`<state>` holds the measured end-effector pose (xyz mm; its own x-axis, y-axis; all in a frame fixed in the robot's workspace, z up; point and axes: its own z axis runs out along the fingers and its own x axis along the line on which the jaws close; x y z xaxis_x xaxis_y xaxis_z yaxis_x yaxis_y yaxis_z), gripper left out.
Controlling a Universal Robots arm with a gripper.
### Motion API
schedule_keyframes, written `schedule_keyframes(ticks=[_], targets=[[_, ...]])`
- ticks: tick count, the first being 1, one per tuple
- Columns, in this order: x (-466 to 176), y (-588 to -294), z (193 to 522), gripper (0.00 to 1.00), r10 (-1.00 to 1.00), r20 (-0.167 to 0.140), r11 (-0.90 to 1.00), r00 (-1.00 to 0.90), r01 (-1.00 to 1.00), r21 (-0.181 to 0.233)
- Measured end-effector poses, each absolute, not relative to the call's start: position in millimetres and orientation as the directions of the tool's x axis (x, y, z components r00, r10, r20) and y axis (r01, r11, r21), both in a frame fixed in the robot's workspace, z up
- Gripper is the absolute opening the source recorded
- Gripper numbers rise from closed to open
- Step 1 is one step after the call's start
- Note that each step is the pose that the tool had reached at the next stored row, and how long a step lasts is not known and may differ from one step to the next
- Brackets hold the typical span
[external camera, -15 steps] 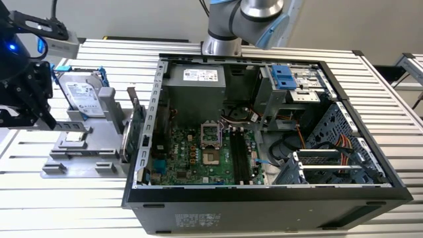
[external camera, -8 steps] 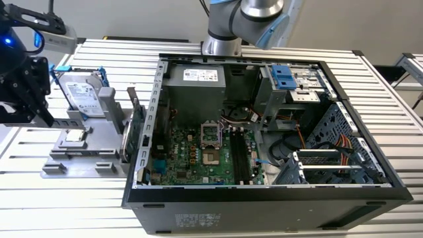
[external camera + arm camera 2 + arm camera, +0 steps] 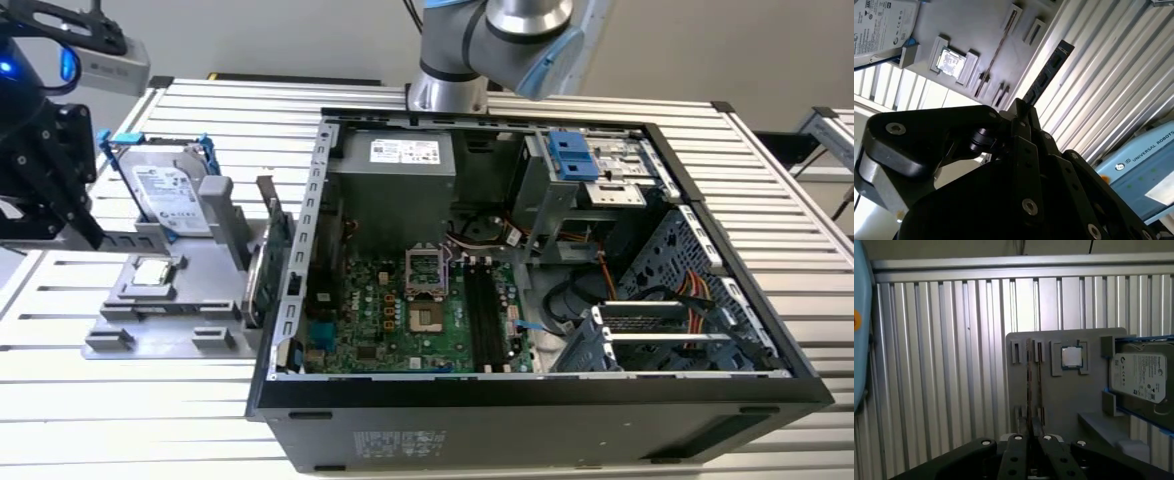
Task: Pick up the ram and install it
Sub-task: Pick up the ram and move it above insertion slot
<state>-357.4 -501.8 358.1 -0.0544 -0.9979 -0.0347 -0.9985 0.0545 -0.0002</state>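
— Ribbed aluminium counter (image 3: pixel 120 420) under everything, as we see it. Where do we have the ram?

— We find the ram (image 3: pixel 1046 75) in the second wrist view, pinched by the end effector (image 3: pixel 1021 107), whose fingers press against its two faces. It is a long, narrow, thin dark stick with black chips in a row. We see it from its broad side, sticking out past the fingertips over the counter's ribs, just beside the grey holder (image 3: pixel 984 35).

— And what do we see in that holder?

— A silver hard drive (image 3: pixel 167 195) with blue clips stands in it. A square processor (image 3: pixel 1071 356) lies flat in its own recess. A green card (image 3: pixel 271 265) stands on edge on the side toward the case.

— And the case?

— We see the black computer case (image 3: pixel 534 420) lying open on the counter. The green motherboard (image 3: pixel 394 310) covers its floor, and a grey power supply (image 3: pixel 394 165) sits at the far end.
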Motion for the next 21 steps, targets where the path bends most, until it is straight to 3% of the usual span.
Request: schedule_keyframes(ticks=[21], targets=[[-358.1, -497.1, 386.9, 0.00, -0.999, -0.035, 0.003, -0.003, -1.000, 0.000]])
